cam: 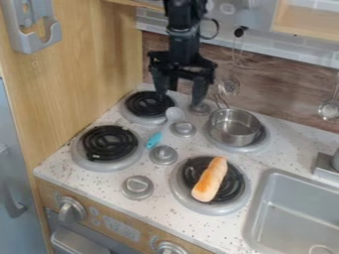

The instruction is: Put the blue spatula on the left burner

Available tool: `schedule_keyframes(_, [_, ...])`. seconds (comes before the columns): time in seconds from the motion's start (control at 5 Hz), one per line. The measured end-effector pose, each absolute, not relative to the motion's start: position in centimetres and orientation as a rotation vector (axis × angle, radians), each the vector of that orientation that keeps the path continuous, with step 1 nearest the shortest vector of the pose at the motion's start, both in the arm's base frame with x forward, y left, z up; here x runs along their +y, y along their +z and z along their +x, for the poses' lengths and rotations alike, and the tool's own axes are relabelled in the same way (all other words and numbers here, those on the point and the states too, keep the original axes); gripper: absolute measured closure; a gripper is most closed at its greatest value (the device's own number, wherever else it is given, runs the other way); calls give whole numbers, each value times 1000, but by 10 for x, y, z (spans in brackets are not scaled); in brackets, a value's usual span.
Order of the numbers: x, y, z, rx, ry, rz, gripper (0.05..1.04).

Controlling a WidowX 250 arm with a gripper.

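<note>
Nearest, along the front of the toy stove, two knobs and a grey oven handle stick out from the wooden panel. The grey sink is set into the speckled counter at the right. Just behind the front edge stands a round dial, and to its right a bread roll lies across the front right burner.

Farther back, the front left burner has black coils, with a second dial to its right. Between that burner and the dials lies the blue spatula, flat on the counter and off the burners. Its blue handle end points toward the front, beside the front left burner; its grey head points toward the back, near the back left burner and a third dial.

At the right, a metal pot sits on the back right burner. The black gripper hangs down over the rear of the stove, beyond the spatula's head, its jaws wide apart and holding nothing. Behind it, metal utensils hang against the brown backsplash.
</note>
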State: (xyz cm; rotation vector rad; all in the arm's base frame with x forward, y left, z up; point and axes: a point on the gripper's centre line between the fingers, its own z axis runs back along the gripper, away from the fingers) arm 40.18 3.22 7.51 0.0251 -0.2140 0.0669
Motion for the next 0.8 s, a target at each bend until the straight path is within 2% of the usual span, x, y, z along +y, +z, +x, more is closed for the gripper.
schedule_keyframes(0.2, [59, 66, 416, -281, 100, 60, 85])
schedule_keyframes(0.4, [78, 40, 428, -273, 120, 66, 84])
schedule_keyframes(0.8, [104, 8, 454, -208, 171, 71, 84])
